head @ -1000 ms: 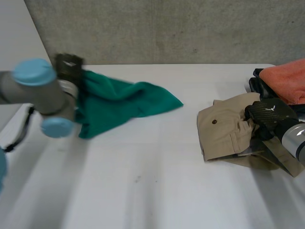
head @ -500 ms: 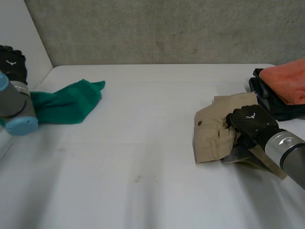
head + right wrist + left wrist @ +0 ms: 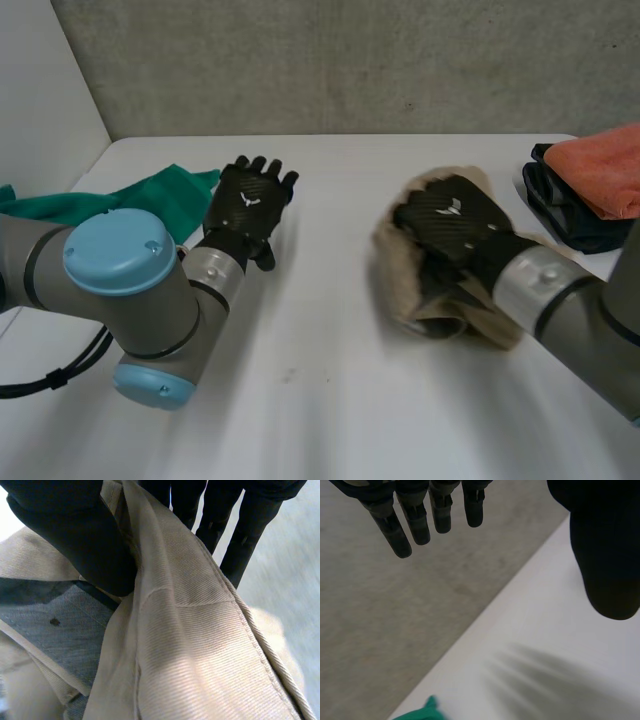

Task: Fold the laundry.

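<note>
khaki twill trousers (image 3: 402, 290) hang bunched from the right hand over the right half of the white table (image 3: 320, 400), well in from its far edge, where the tabletop meets the grey concrete wall (image 3: 350, 60). the widest open room is the bare middle strip between the two hands and the near part of the table. the right edge is taken up by an orange cloth (image 3: 600, 165) stacked on a dark garment (image 3: 565, 215), just beside the trousers but apart from them.

the right hand (image 3: 450, 222) holds the bundle up above the table. in the right wrist view its thumb presses a stitched band of the fabric against the fingers (image 3: 250, 525), so the hand is closed on the cloth. a grey inner lining shows beneath the thumb.

the bundle's long axis runs roughly from the far side to the near side. which end is the waist cannot be told from the head view.

the left hand (image 3: 248, 205) hovers above bare table on the left half, fingers straight and spread, holding nothing, palm down. a green cloth (image 3: 165, 192) lies just beside it, near the far left corner and partly behind the left arm (image 3: 130, 290). its long axis runs across the table, with one corner pointing toward the left hand. in the left wrist view that corner lies apart from the fingertips.
</note>
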